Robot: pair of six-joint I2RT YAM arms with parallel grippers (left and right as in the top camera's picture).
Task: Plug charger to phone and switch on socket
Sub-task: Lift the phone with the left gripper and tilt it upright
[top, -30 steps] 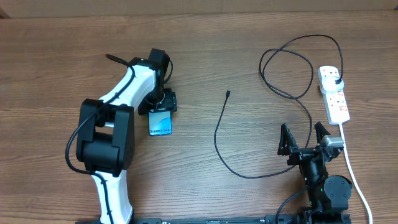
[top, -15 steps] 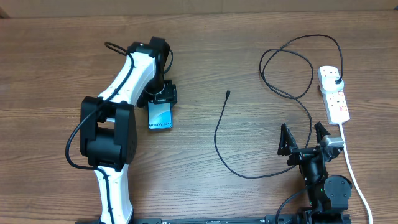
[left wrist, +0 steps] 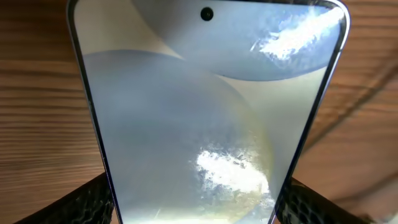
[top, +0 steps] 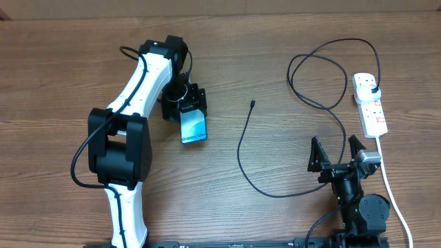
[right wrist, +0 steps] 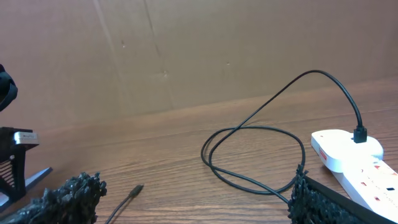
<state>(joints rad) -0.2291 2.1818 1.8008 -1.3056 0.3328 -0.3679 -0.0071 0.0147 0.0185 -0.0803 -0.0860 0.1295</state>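
Overhead, your left fingers clamp the phone; right of the phone, the cable tip lies on the worktop, your right fingers spread apart.

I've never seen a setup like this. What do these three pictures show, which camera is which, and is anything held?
Two robot arms sit at a wooden table. The top-down picture comes from a fixed camera above. The other two come from small cameras on each arm's wrist, looking past its own two fingers. The left hand grips the phone, whose screen fills the left wrist view. The right hand is open and holds nothing. On the table lie the charger, a thin black cable with its free tip near the middle, and the socket, a white power strip on the right side. The cable's black plug already sits in the strip.
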